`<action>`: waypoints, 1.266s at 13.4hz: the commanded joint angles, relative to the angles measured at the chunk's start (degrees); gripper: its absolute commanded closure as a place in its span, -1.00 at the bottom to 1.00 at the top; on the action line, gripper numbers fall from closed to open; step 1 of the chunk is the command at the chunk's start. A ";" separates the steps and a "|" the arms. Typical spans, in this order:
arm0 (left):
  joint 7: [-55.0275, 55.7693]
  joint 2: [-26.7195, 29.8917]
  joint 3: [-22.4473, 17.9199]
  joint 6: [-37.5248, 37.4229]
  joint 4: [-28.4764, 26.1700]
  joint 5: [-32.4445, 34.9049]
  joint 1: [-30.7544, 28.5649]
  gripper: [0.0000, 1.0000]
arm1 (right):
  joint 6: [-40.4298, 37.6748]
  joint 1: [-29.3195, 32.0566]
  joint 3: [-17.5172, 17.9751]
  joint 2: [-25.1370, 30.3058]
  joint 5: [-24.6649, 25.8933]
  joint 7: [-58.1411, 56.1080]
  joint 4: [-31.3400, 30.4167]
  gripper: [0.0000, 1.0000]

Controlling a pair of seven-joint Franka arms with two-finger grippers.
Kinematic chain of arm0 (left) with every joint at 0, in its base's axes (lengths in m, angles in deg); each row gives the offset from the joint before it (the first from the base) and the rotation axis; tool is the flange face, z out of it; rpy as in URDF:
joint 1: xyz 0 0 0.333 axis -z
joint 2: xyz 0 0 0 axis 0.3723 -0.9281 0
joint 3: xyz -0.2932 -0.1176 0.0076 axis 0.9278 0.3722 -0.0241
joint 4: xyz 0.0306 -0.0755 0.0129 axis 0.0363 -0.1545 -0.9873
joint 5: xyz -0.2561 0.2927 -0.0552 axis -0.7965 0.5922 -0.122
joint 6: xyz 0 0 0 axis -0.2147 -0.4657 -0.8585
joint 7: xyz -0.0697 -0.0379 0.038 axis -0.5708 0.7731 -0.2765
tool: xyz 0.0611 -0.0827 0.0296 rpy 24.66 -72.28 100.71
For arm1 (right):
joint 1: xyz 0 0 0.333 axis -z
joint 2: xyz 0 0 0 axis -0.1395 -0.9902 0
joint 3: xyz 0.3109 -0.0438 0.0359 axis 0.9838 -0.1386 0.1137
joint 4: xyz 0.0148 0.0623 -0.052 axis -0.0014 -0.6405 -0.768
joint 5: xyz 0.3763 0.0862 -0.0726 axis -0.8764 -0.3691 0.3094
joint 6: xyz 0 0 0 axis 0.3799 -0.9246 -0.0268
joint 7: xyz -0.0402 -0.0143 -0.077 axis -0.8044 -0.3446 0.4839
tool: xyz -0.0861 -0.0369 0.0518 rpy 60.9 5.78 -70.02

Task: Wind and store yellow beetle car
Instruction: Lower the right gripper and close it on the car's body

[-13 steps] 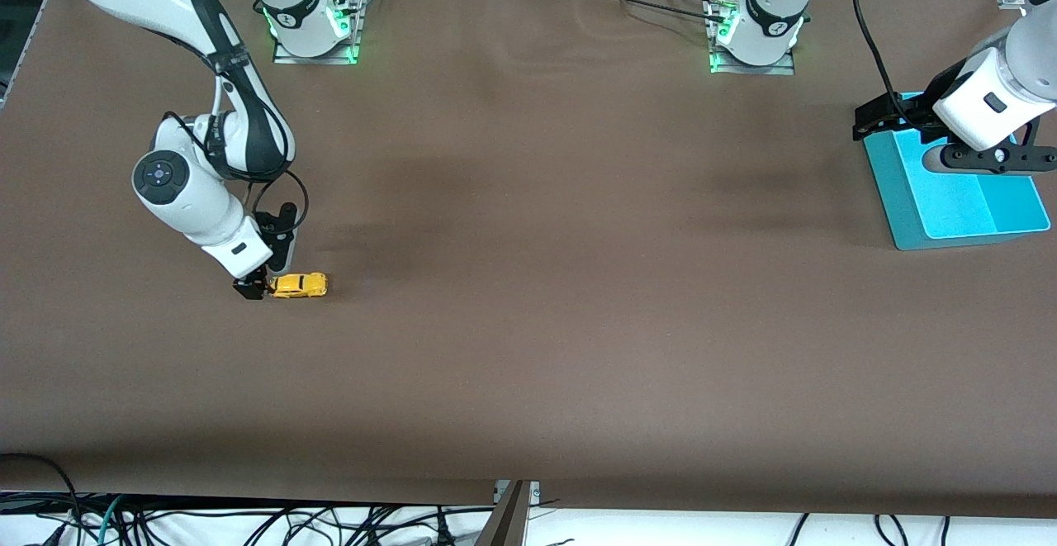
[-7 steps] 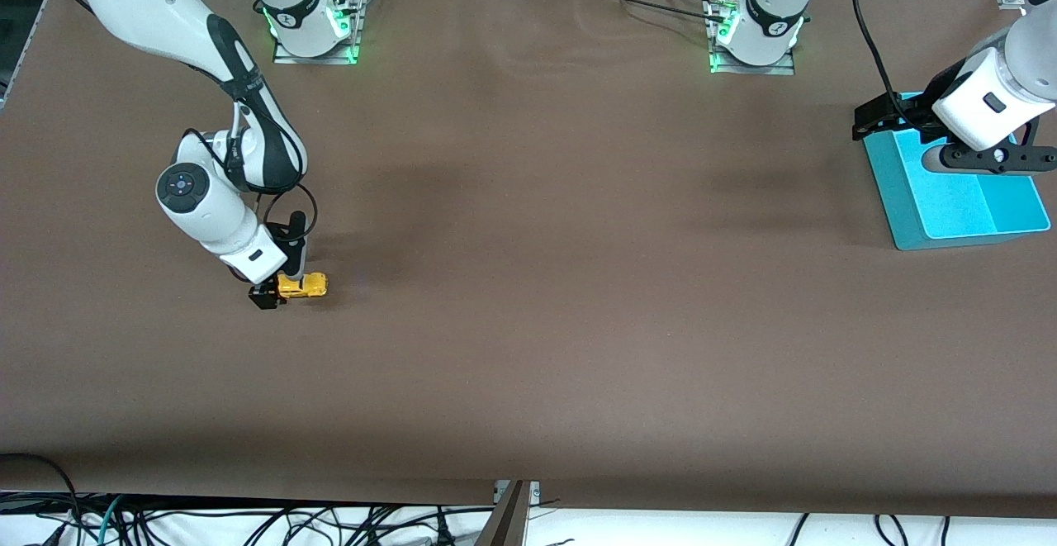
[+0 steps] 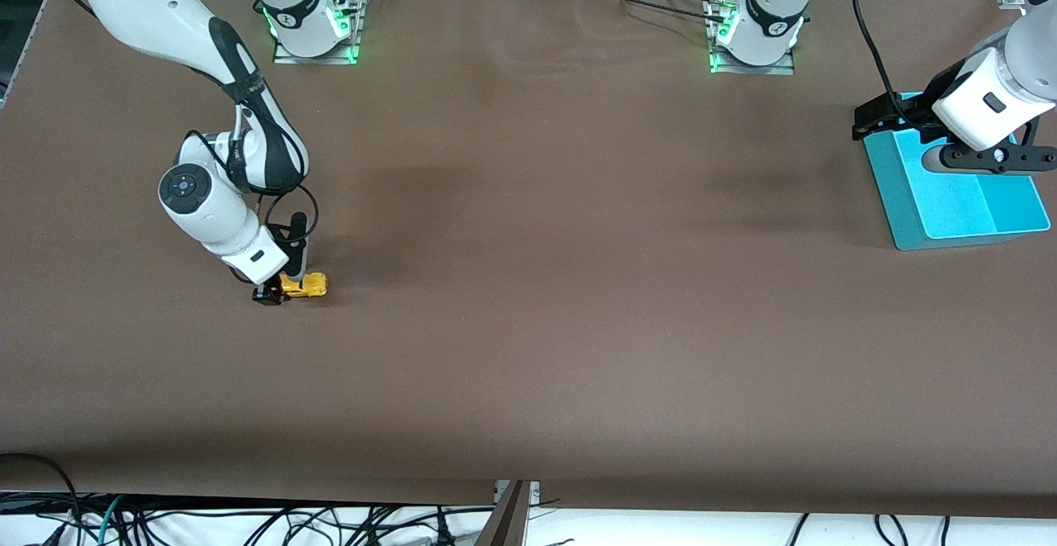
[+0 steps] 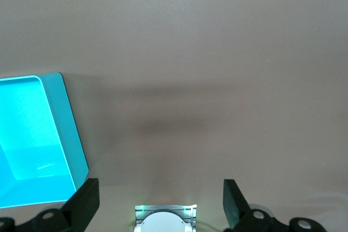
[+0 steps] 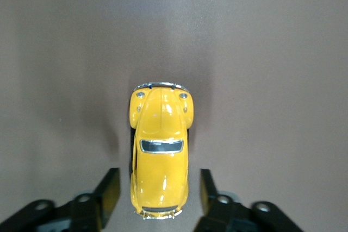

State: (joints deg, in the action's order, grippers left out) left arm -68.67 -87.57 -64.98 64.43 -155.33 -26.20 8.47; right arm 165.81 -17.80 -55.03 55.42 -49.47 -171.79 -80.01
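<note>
A wide table covered in plain brown cloth (image 3: 528, 282) fills the front view, its surface bare of any readable writing. The two white Franka arms stand on metal base plates lit green along the edge of the table farthest from the front camera; small dark round marks on the base collars are too small to read. At the left arm's end of the table lies a shallow turquoise rectangular plastic tray (image 3: 908, 216), and the left gripper (image 3: 950, 137) hangs over it while that arm waits, its black fingers (image 4: 81, 202) spread wide apart with nothing between them, as the left wrist view shows. Toward the right arm's end of the table, well apart from the tray, the right gripper (image 3: 279, 288) is down at the cloth around the rear of the small rounded yellow beetle car (image 5: 159, 150) (image 3: 307, 285), which sits on its wheels on the table. In the right wrist view its black fingers (image 5: 109, 194) stand one on each side of the car's rear, just beside the body with a narrow gap showing on either side, so they are not yet pressed against it. No brand or label can be read on the car.
</note>
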 commanded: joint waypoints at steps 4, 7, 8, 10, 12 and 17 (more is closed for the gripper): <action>0.68 0.27 0.36 -0.77 0.39 -0.42 -0.23 -1.00 | -3.79 0.20 0.45 0.54 -0.49 -0.11 0.74 0.89; 0.68 0.18 0.36 -0.77 0.47 -0.42 -0.23 -1.00 | -7.47 -0.15 1.68 2.12 -0.49 6.81 0.74 0.91; 0.68 0.18 0.36 -0.77 0.47 -0.42 -0.23 -1.00 | -8.45 -0.24 1.86 2.12 -0.40 7.62 0.74 0.91; 0.68 0.18 0.36 -0.77 0.39 -0.42 -0.23 -1.00 | -8.55 -0.76 1.95 2.21 -0.40 7.71 0.74 0.91; 0.68 0.18 0.36 -0.77 0.47 -0.50 -0.23 -1.00 | -8.72 -0.76 1.95 1.60 -0.40 6.67 0.65 0.90; 0.68 0.18 0.36 -0.86 0.47 -0.42 -0.23 -1.00 | -8.72 2.48 1.51 0.02 -0.31 0.61 0.74 0.90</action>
State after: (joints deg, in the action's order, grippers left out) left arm -68.66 -87.57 -64.97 64.42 -155.32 -26.20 8.47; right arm 158.04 -17.62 -53.70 56.35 -49.60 -167.72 -79.10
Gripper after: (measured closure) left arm 0.000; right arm 0.590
